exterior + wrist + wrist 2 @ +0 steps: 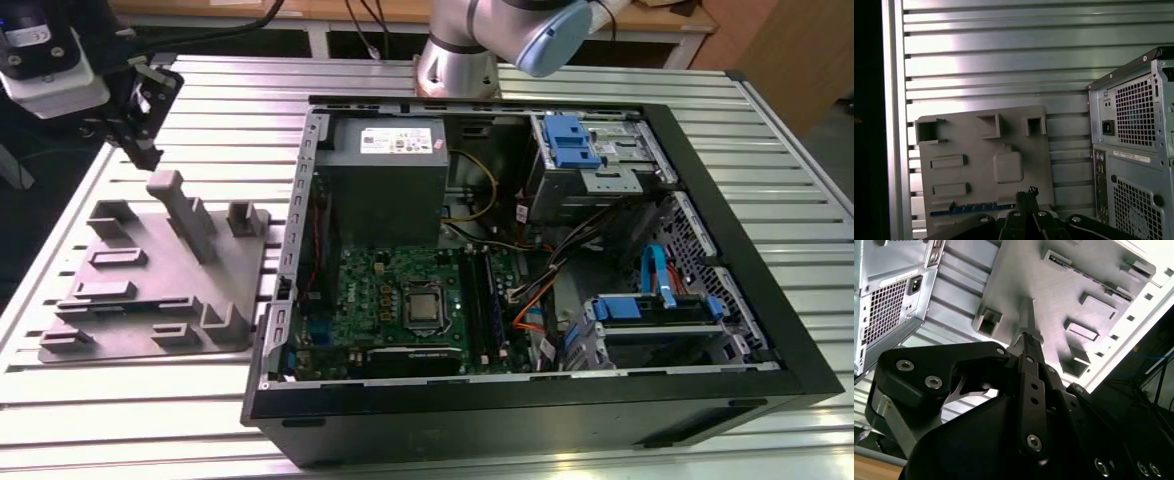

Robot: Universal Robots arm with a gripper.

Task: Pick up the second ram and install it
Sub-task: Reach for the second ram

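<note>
The jaws of my gripper (1026, 338) look closed together at a narrow tip, and I see no board between them. They hang clear above one end of the grey holder tray (979, 180), not touching it.

The second ram (974, 207) shows in the first wrist view as a thin dark-blue strip. It stands on edge in a slot set in from the tray's border. I read it as seated in its holder and not picked up.

In the exterior view the tray lies on the ribbed metal table (80, 400), to the exterior view's left of the open computer case (747, 330). The arm's working end is over the tray's far end.

Inside the case the motherboard (360, 290) faces up, with the long memory slots (478, 300) just beside the processor (424, 310). I cannot tell which slot is free.

My judgement is that the pick-up is the step in hand and the approach is not yet lined up, and no grasp has been made. A grasp from here would call for:
- parting the jaws
- squaring them to the stick's thin faces
- coming straight down so the pads take the board rather than the tray's ridges
</note>
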